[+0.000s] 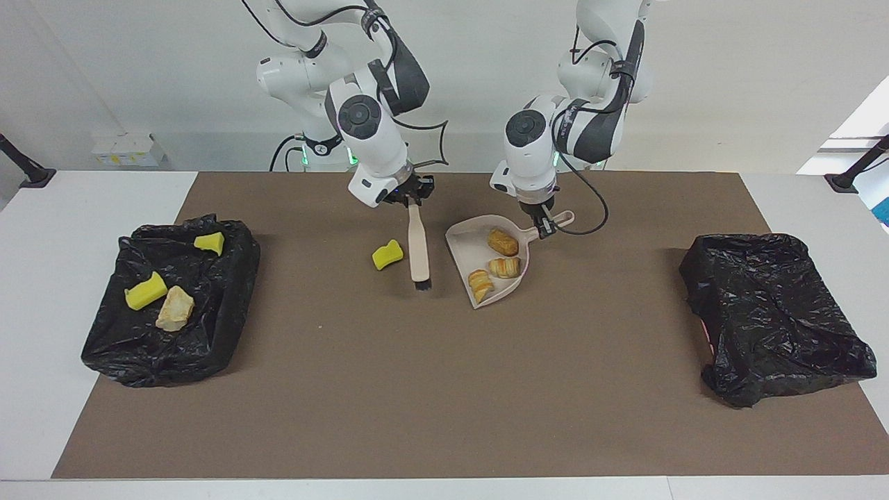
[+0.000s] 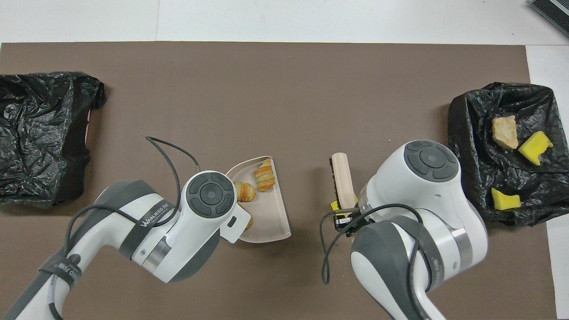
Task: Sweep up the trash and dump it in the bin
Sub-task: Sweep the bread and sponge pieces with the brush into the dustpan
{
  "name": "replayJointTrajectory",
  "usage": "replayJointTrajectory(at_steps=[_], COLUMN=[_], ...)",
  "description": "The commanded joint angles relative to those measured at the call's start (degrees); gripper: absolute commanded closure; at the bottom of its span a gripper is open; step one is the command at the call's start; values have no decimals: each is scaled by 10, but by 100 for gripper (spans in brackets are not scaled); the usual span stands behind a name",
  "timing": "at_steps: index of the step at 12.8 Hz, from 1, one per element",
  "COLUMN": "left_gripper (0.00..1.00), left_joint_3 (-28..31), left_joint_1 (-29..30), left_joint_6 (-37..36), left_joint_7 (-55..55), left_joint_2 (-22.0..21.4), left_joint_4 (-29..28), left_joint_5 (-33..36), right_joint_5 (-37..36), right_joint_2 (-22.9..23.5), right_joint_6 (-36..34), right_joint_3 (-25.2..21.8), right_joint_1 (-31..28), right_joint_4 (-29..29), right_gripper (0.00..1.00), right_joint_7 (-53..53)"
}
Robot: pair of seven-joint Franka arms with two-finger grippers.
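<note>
Right gripper [image 1: 411, 200] clamped on brush [image 1: 417, 244], hanging just beside a yellow sponge chunk [image 1: 387, 255] on the mat. Left gripper [image 1: 544, 226] clenched on dustpan [image 1: 515, 278] handle, three rolls [image 1: 503, 242] inside. Three more pieces [image 1: 173, 308] in the black-lined bin [image 1: 229, 326], well apart from both.

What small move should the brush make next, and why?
Probably the right gripper should set the brush down beside the yellow sponge, away from the dustpan, then sweep it in: the sponge lies loose on the mat, while three rolls sit inside.
</note>
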Motion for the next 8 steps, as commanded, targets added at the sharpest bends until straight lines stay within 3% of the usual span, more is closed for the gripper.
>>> replayJointTrajectory(at_steps=[1, 5, 8], left_gripper=[100, 100, 100], left_joint_3=[2, 3, 3], left_joint_1=[-5, -9, -10], left_joint_6=[13, 19, 23], left_joint_7=[17, 14, 11], left_joint_2=[-12, -12, -14], left_joint_4=[-18, -20, -22], left_joint_5=[6, 7, 16], right_joint_5=[-27, -28, -28], right_joint_2=[-57, -152, -150], right_joint_6=[12, 92, 151], right_joint_3=[7, 7, 11], right_joint_1=[-17, -32, -28], right_joint_4=[-77, -223, -267], right_gripper=[100, 100, 100], right_joint_7=[38, 18, 10])
